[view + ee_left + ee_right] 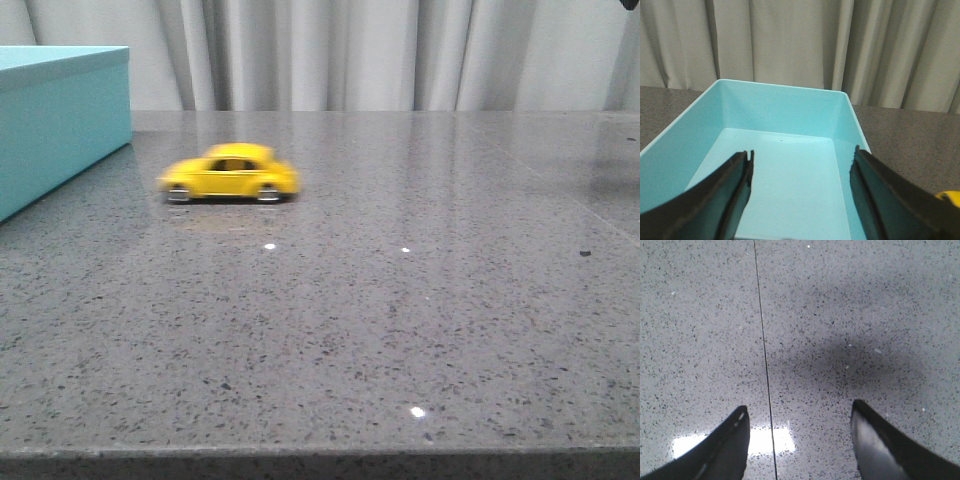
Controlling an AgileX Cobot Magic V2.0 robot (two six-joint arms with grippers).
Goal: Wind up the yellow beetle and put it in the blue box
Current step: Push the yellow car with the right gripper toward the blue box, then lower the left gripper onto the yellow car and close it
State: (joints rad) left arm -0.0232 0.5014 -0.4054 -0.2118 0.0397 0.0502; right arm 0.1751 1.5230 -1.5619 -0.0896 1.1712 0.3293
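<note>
The yellow beetle (pixel 230 174) stands on its wheels on the grey stone table, left of centre, blurred, a short way right of the blue box (pixel 60 120). In the left wrist view the blue box (pixel 785 112) is seen from above with nothing inside, and my left gripper (pixel 802 162) points level toward it, open. A sliver of the yellow beetle (pixel 950 197) shows past one finger. My right gripper (pixel 799 412) is open above bare tabletop, with nothing between its fingers. Only a fingertip of my right gripper shows in the front view.
A thin seam (pixel 762 340) runs across the speckled tabletop (pixel 400 330) under the right gripper. Pale curtains (pixel 380 50) hang behind the table. The table's front edge (pixel 320 455) lies close to the camera.
</note>
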